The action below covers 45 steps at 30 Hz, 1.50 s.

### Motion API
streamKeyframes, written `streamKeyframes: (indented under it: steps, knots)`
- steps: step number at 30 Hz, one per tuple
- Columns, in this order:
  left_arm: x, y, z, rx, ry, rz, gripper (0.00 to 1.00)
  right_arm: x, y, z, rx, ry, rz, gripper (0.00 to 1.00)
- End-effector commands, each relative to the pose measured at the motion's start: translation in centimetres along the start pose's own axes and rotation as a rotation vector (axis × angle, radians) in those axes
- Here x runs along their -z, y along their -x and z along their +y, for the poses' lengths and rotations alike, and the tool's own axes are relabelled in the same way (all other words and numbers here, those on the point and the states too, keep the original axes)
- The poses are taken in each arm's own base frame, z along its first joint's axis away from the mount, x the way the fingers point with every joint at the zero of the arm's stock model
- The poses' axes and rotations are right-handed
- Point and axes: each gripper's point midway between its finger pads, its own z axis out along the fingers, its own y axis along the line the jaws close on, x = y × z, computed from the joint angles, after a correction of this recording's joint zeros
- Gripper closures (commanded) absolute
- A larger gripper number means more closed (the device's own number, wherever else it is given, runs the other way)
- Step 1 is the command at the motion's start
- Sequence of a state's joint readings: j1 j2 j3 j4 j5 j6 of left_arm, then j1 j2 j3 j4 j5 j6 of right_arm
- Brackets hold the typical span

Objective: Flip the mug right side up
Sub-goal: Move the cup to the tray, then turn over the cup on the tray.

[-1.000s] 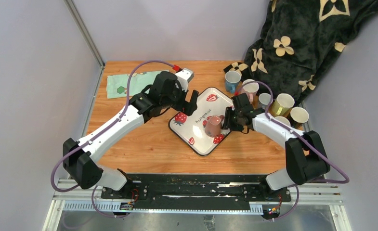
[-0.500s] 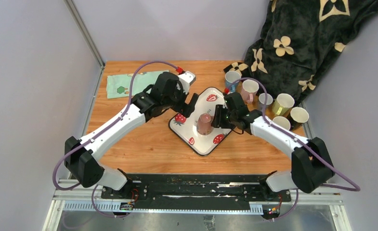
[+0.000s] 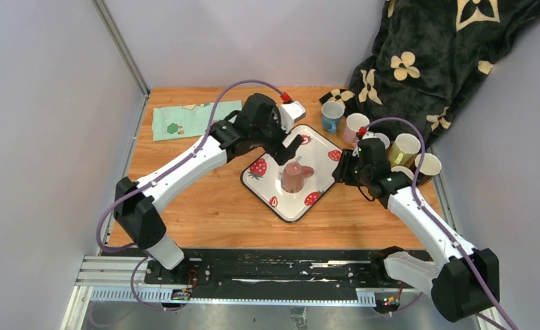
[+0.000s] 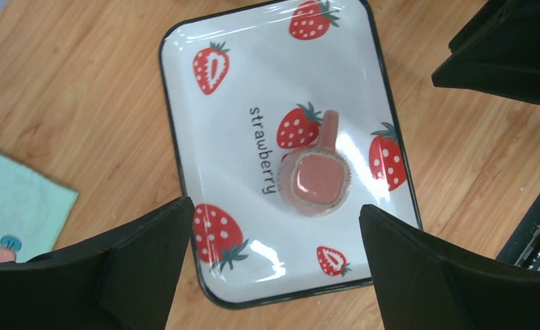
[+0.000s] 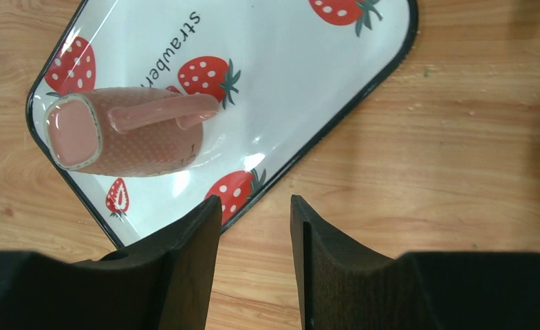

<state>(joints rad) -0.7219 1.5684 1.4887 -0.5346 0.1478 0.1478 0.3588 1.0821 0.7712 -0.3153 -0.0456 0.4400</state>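
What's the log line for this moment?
mug: upside down on tray | left gripper: open, above mug | right gripper: open, empty, beside tray

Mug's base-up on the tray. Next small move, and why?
Probably move the left pincer right and down to the handle side of the pink mug: it hangs wide open above the mug, which stands base-up on the strawberry tray, while the right pincer sits by the tray's edge, holding nothing.

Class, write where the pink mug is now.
In the top view the pink mug stands upside down on the strawberry tray, near its middle, left of the cups.
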Motion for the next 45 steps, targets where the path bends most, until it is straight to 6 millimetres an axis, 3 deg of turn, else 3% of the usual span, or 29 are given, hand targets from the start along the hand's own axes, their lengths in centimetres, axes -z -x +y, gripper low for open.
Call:
streamKeyframes:
  steps: [1,9,16,26,35,45]
  knots:
    - [-2.4,1.0,-2.7,-0.089,-0.107,0.015,0.01,1.7,-0.9,-1.7,-0.004,-0.03,0.008,0.54]
    - [-6.8,2.3,-5.3,-0.116,-0.202,0.046,0.04,4.1,-2.0,-3.6,-0.013,-0.076,-0.057,0.55]
    - [-9.5,0.8,-6.8,-0.237,-0.233,0.171,0.12,6.0,-2.0,-5.3,-0.021,-0.154,-0.106,0.55]
    - [-10.9,-3.7,-6.1,-0.301,-0.169,0.378,0.19,7.5,-0.9,-6.5,-0.051,-0.215,-0.187,0.58]
    - [-13.2,-4.2,-5.8,-0.308,-0.124,0.419,0.28,7.9,-1.6,-6.4,-0.044,-0.202,-0.17,0.58]
    - [-14.3,-5.9,-5.8,-0.264,-0.109,0.481,0.34,8.0,-1.6,-6.6,-0.03,-0.21,-0.16,0.59]
